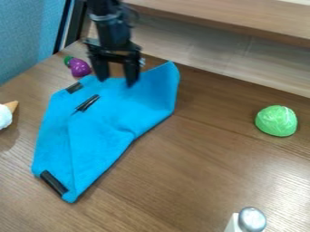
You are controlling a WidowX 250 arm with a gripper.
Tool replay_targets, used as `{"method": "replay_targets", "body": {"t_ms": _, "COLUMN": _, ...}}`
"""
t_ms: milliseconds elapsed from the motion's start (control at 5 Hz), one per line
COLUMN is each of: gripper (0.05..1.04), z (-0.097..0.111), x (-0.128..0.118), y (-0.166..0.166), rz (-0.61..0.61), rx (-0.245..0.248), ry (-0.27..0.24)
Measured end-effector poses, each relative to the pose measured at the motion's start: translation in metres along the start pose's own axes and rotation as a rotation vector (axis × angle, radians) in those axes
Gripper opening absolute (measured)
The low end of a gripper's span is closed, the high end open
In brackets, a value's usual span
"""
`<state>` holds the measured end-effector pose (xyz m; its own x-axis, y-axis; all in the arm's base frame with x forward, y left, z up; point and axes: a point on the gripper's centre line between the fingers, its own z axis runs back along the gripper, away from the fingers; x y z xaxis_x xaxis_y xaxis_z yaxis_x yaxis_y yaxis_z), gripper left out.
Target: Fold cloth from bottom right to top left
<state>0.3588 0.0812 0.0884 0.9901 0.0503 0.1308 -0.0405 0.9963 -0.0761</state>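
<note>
Brown wood-grain counter [212,181] beside a blue textured partition [27,36]; the black two-finger claw [116,81] hangs wide over bright-blue cloth [103,131].

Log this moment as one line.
cloth: blue, folded over unevenly | gripper: open, at cloth's upper part | purple toy: beyond cloth's upper left | green toy: right of cloth

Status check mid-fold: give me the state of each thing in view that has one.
Gripper: open, at the cloth's upper part.
Blue cloth: partly folded, a flap lying over it, edges uneven.
Purple eggplant: lying on its side.
Green cabbage: rounded side up.
Ice cream cone: lying down.
Shaker: silver cap on.
</note>
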Motion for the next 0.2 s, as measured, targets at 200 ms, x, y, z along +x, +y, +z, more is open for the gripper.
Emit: {"method": "replay_targets", "body": {"t_ms": 200, "gripper": 1.001, "z": 0.0023, "x": 0.0041, "y": -0.0349, "rz": -0.07, "rx": -0.005, "ry": -0.013}}
